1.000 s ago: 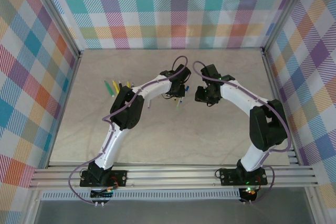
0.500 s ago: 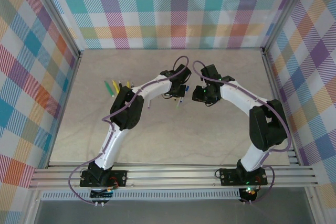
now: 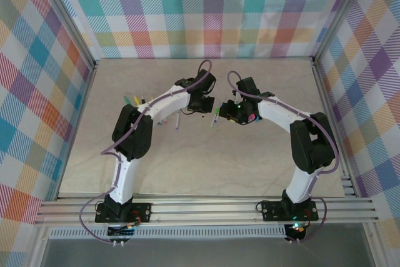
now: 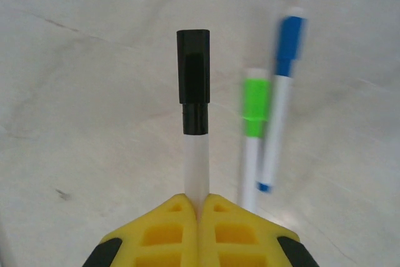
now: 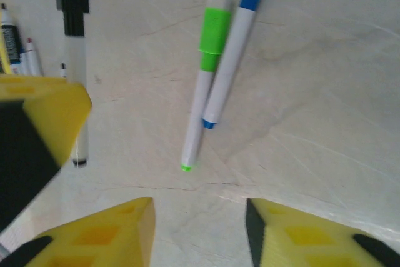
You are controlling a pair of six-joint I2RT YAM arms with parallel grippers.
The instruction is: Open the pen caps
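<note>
The left gripper (image 4: pixel 198 207) is clamped on a white pen (image 4: pixel 195 167), its black cap (image 4: pixel 192 76) on; the right gripper (image 5: pixel 200 217), jaws parted and empty, hangs over the green-capped pen (image 5: pixel 203 92) and blue-capped pen (image 5: pixel 231 48) lying side by side on the table (image 5: pixel 325 92)

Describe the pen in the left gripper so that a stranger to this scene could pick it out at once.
On the pale marbled table, find the left gripper, its yellow fingers shut. A thin white pen sticks out from between them. Its cap is black, whereas the green-capped pen and the blue-capped pen lie loose beside it.
</note>
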